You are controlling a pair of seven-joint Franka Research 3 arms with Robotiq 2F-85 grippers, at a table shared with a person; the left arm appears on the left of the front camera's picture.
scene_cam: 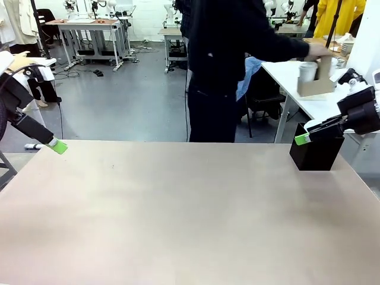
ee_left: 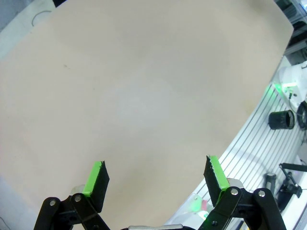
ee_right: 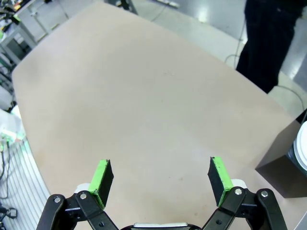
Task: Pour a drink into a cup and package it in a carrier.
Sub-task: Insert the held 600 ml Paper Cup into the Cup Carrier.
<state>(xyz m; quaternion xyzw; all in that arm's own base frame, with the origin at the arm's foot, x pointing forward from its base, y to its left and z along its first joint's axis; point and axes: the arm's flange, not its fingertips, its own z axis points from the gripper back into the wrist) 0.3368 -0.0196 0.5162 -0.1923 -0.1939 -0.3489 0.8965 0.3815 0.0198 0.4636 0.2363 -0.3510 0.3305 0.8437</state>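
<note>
A: Left claw (ee_left: 156,179) and right claw (ee_right: 160,179) are seen wide open, nothing held, over bare table (scene_cam: 178,208).

B: Cup (scene_cam: 307,71) and carrier (scene_cam: 317,86) are held by the person's hand (scene_cam: 320,50) at a far side table, beyond the right claw; right arm judged nearer.

A wide, pale beige bench (scene_cam: 178,214) spreads across the foreground, its surface matte and evenly lit. Beyond its far edge lies a smooth grey floor (scene_cam: 130,101) with a soft sheen and a few dark cables. At the back left stands a metal-framed work table (scene_cam: 89,32). To the right, a white side table (scene_cam: 297,89) stands on thin legs. The room is bright with even light.
</note>
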